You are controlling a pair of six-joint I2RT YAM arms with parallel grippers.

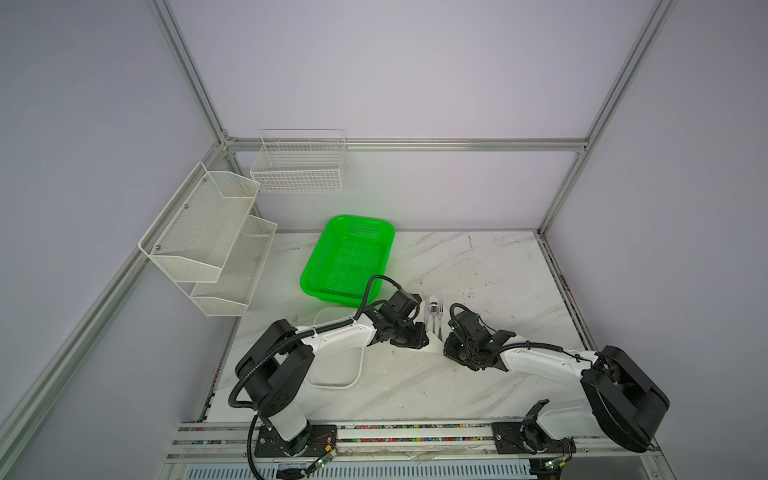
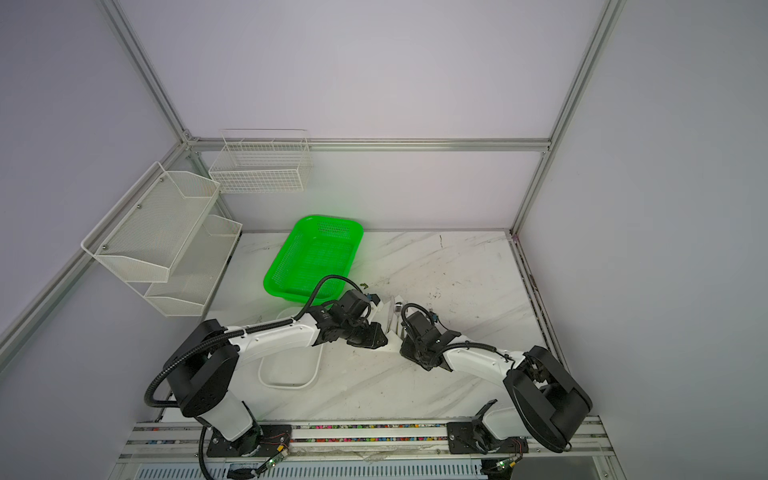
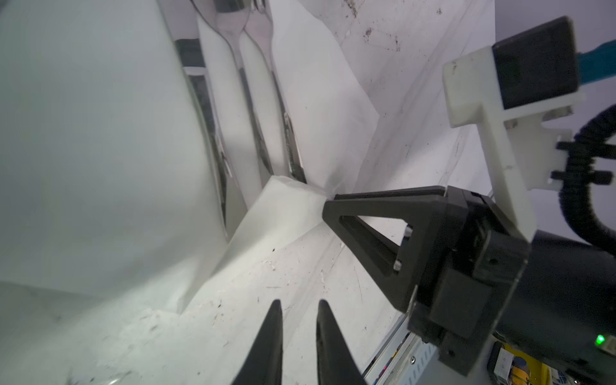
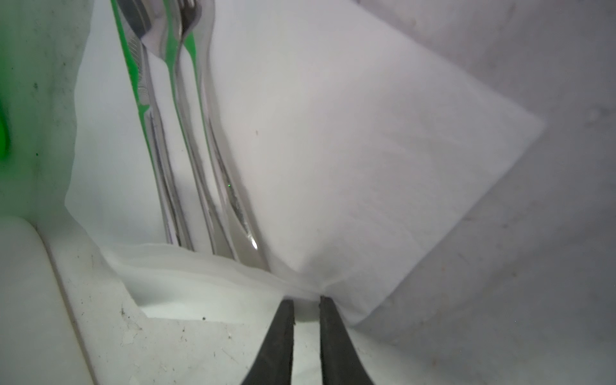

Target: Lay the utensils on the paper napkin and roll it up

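The utensils [image 1: 433, 316] [image 3: 253, 100] [image 4: 180, 133] lie side by side on the paper napkin [image 1: 436, 345] [image 3: 316, 83] [image 4: 366, 166] at mid-table. The napkin's near edge is folded over the handle ends. My right gripper [image 4: 306, 300] [image 3: 328, 204] pinches that fold beside the fork handle. The paper puckers at its tips and the right corner lifts off the table. My left gripper [image 3: 299, 303] [image 1: 420, 341] hovers just left of the fold, its jaws a narrow gap apart over bare table. The napkin's left side stands up beside the knife; what lifts it is hidden.
A white tray [image 1: 353, 376] sits under the left arm. Behind it, at the back left of the table, stands a green basket [image 1: 349, 257]. White mesh shelves [image 1: 208, 237] and a wire basket [image 1: 299, 166] hang on the left and back walls. The marble table [image 1: 498, 282] extends right.
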